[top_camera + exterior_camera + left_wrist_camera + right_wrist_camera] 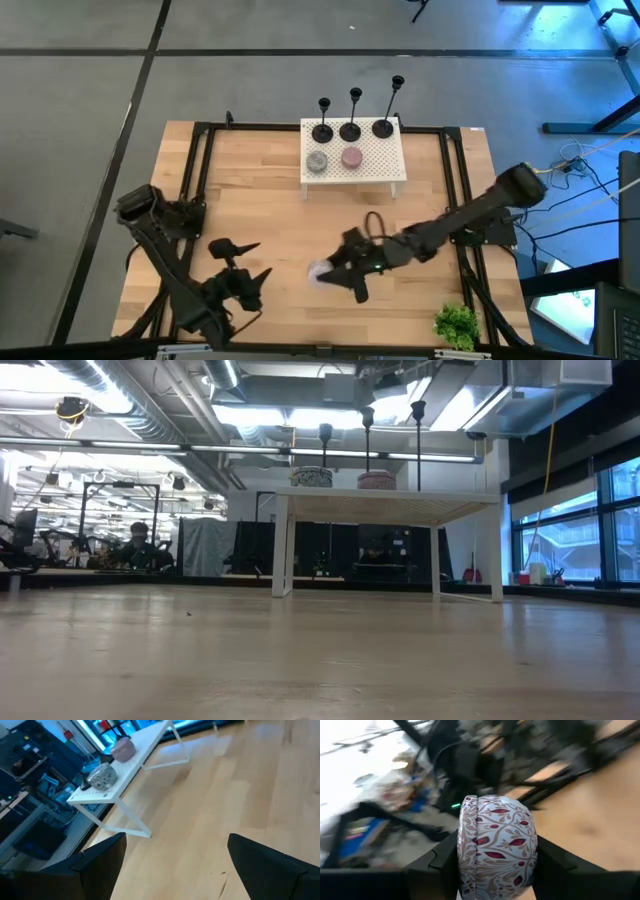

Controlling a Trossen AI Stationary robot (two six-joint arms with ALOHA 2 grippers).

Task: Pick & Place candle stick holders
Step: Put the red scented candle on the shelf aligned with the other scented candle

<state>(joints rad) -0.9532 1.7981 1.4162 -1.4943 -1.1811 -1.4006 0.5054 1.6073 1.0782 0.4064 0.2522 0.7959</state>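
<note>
- I see the three candle holders (pixel 351 117) upright along the far edge of the white stand (pixel 385 165), at 12 o'clock from both arms.
- My right gripper (pixel 335 272), jaws clamped on a patterned round tin (pixel 497 845), sits nearer.
- My left gripper (pixel 248 260) waits, jaws wide and empty.

The bench (pixel 260 190) is seen to be of pale, smooth wood laid in strips, with a light sheen. The stand (pixel 385 165) is shown as white, matt and perforated all over its top, on thin white legs. The three candle stick holders (pixel 350 130) appear matt black, like painted metal. A round tin (pixel 497 845) with a smooth, printed leaf pattern in red and tan on pale blue is gripped between the right gripper's (pixel 495 870) matt black fingers (pixel 437 865). The left gripper's (pixel 175 865) fingers are likewise matt black.
</note>
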